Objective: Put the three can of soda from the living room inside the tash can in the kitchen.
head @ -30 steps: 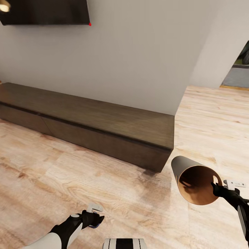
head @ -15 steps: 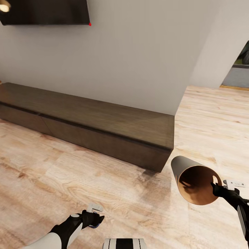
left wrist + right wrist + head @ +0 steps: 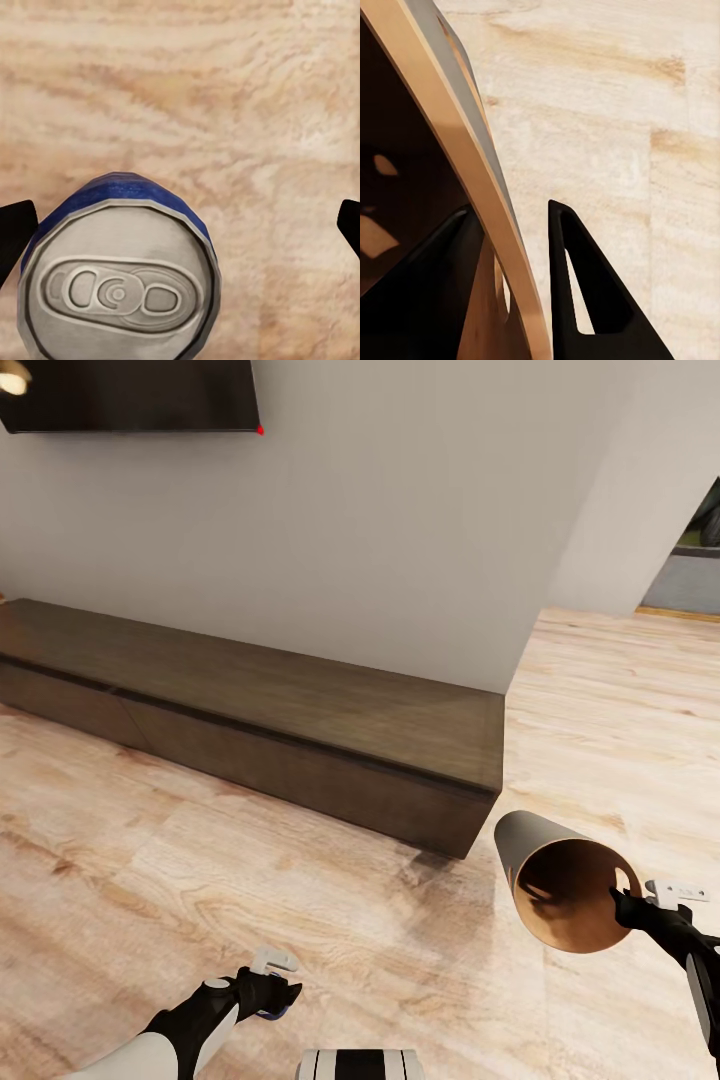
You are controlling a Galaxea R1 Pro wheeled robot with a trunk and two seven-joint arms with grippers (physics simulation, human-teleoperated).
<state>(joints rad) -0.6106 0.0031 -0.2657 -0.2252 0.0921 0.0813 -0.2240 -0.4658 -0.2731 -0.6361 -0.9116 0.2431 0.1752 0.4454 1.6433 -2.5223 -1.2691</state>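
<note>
A can of soda (image 3: 120, 292) with a blue side and a silver pull-tab top sits between the fingers of my left gripper (image 3: 180, 225). The fingers stand wide apart; the can lies against one, with a gap to the other. I cannot tell whether it rests on the floor. In the head view the left gripper (image 3: 270, 988) is low at the near left, a blue bit of the can (image 3: 276, 1012) under it. My right gripper (image 3: 630, 905) is shut on the rim of the tash can (image 3: 560, 890), which is tilted with its brown inside facing me. The rim (image 3: 472, 187) runs between the right gripper's (image 3: 510, 214) fingers.
A long, low dark wood cabinet (image 3: 300, 730) stands against the grey wall ahead, with a wall-mounted screen (image 3: 130, 395) above it. The wall ends at a corner (image 3: 530, 650); pale wood floor (image 3: 620, 700) runs past it toward an opening (image 3: 690, 560) at the far right.
</note>
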